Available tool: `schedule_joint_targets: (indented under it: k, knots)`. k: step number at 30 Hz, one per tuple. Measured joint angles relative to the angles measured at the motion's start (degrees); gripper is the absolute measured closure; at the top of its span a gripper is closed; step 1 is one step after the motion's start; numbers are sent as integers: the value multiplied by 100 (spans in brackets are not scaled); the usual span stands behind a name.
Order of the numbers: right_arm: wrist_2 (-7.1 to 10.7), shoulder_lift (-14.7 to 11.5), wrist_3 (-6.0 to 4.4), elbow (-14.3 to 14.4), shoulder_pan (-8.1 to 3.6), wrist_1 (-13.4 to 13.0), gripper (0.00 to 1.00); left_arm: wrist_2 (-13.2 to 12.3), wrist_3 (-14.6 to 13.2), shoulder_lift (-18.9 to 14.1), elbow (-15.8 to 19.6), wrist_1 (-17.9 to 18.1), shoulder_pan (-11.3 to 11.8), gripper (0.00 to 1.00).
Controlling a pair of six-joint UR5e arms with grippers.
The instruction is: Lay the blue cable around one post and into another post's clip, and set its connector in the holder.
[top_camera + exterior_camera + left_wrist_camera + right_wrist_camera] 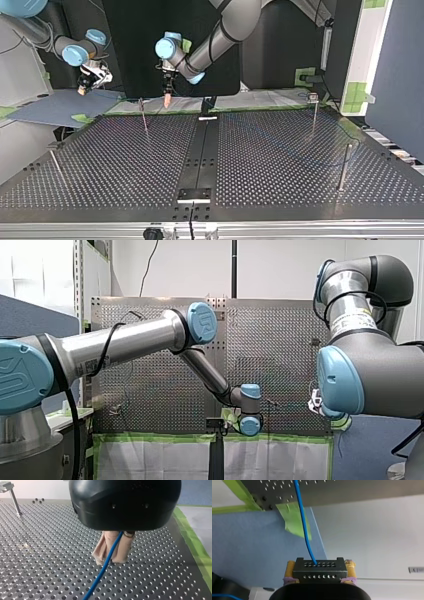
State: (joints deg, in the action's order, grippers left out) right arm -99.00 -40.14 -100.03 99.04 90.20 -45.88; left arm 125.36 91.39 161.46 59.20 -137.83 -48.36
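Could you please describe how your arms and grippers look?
Both arms are silver-grey tubes with light blue joint caps; my left arm carries a black cable along it, my right arm black cables looped round it and a pale label. My left gripper has a rounded black housing and beige padded fingers; my right gripper has fingers with yellow pads and purple bands.

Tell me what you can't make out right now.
- Left wrist view: blue cable leaves the frame edge; its far run unseen.
- Top view: cable too faint to trace; post clip too small.
- Front view: my left arm hides its jaws.
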Motion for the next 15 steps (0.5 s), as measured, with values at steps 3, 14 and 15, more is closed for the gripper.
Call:
schedule_joint_targets:
  k: [3,14,15]
  knots:
    - [131,1,38,-7,14,-55,100,-27,1,-1,-30,9,46,100]
    - [591,1,-37,-212,-18,-198,100,-47,-29,2,-254,-44,182,100]
    - [604,1,-41,-237,-25,-192,100,-42,-38,2,-266,-47,199,100]
